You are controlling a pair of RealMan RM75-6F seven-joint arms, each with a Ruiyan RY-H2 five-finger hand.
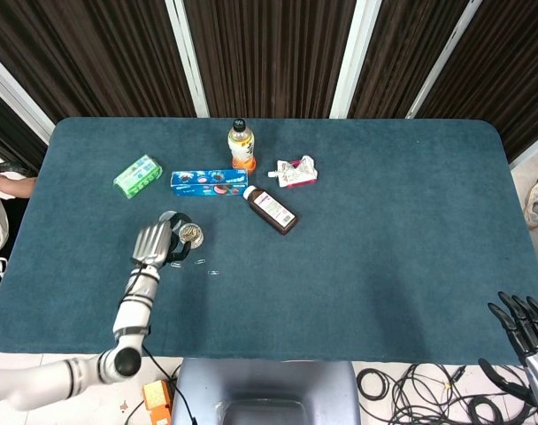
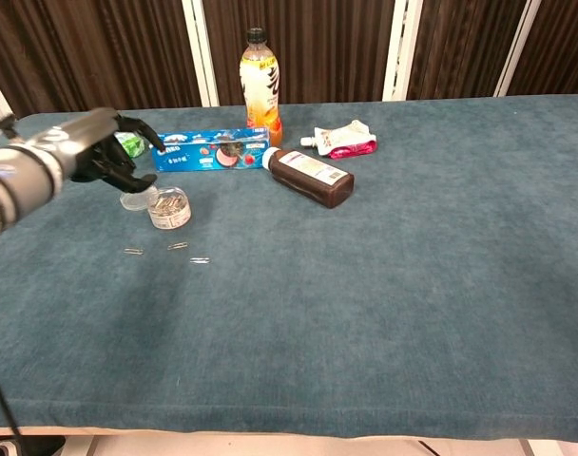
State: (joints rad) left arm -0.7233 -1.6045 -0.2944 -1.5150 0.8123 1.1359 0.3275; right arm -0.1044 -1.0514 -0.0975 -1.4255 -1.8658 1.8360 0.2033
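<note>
My left hand (image 1: 153, 241) (image 2: 101, 152) hovers with its fingers apart just left of a small clear jar of paper clips (image 1: 191, 235) (image 2: 168, 207) and holds nothing. In the chest view it is raised above the jar and above a clear lid (image 2: 135, 200) lying beside it. A few loose paper clips (image 1: 207, 266) (image 2: 178, 249) lie on the blue table (image 1: 384, 221) in front of the jar. My right hand (image 1: 522, 323) hangs off the table's near right corner, fingers spread and empty; the chest view does not show it.
Behind the jar lie a green packet (image 1: 137, 175) (image 2: 128, 142), a blue Oreo box (image 1: 209, 182) (image 2: 208, 152), a brown bottle on its side (image 1: 270, 209) (image 2: 310, 177) and a pink pouch (image 1: 295, 172) (image 2: 344, 140). An orange drink bottle (image 1: 241, 144) (image 2: 259, 84) stands upright.
</note>
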